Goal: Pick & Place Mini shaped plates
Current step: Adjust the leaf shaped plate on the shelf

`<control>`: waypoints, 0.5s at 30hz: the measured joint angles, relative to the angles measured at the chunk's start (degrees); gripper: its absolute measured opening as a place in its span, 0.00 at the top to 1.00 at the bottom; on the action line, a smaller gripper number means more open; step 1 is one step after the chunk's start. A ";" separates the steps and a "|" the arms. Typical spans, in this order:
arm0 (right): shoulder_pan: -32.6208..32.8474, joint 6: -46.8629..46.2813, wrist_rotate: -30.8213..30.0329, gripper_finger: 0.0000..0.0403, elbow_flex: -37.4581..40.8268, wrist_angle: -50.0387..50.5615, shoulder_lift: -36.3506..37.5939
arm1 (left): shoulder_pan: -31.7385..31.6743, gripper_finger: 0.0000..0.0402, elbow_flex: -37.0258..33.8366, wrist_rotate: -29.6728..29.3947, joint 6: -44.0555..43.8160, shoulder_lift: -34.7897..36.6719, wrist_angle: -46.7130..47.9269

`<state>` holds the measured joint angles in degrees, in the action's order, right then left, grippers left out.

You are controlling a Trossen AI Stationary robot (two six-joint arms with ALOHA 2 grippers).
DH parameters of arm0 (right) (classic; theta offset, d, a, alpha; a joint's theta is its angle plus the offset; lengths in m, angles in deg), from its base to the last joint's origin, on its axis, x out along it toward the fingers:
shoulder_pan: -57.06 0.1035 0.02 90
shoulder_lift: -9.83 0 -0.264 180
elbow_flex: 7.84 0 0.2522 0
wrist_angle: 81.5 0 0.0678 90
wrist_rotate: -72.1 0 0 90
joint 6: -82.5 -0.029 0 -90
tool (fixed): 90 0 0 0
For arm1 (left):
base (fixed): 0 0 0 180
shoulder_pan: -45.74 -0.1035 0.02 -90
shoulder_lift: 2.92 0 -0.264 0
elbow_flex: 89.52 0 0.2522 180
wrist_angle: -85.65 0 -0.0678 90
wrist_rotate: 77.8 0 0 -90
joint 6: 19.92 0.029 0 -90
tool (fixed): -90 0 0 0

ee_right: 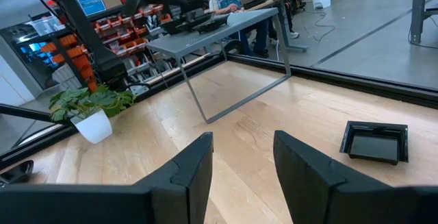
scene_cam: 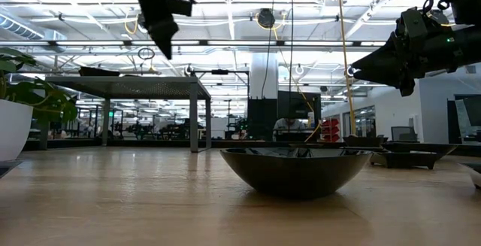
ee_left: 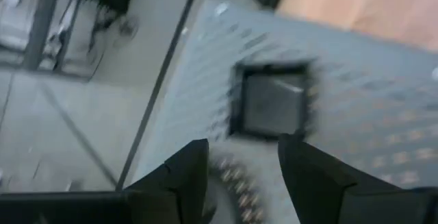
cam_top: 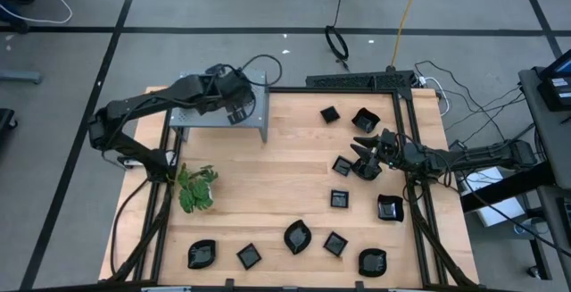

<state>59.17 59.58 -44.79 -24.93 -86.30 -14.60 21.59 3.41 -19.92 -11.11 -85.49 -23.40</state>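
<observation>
Several small glossy black plates lie on the wooden table, among them a square one (cam_top: 330,113), another (cam_top: 364,119), one (cam_top: 342,164) and a leaf-like one (cam_top: 298,236). One more square plate (ee_left: 270,101) rests flat on the grey perforated shelf (cam_top: 201,118). My left gripper (ee_left: 243,145) hovers open just above that plate, over the shelf (cam_top: 236,104). My right gripper (cam_top: 359,145) is open and empty, raised above the table's right half (scene_cam: 376,62). A square plate (ee_right: 375,142) lies ahead of it.
A green plant in a white pot (cam_top: 196,187) stands near the table's left edge. A black frame (cam_top: 406,122) runs along the table's far and right edges. A row of plates lies along the near edge (cam_top: 249,255). The low view has a round plate (scene_cam: 297,169) close up.
</observation>
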 joint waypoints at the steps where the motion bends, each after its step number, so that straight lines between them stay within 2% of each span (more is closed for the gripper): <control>1: 0.00 0.00 0.01 0.65 0.00 0.00 0.00 | -0.57 0.55 0.00 -1.06 -1.47 0.21 1.38; 6: 0.00 0.02 0.00 0.65 0.02 0.00 -0.02 | -3.89 0.55 0.00 -4.54 -6.03 0.60 6.60; 15: 0.00 0.01 0.01 0.65 0.01 0.00 0.00 | -10.00 0.55 -0.02 -3.08 -5.75 -0.41 11.36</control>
<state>59.17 59.59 -44.78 -24.92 -86.30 -14.59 11.59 3.39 -23.00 -16.86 -85.90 -12.04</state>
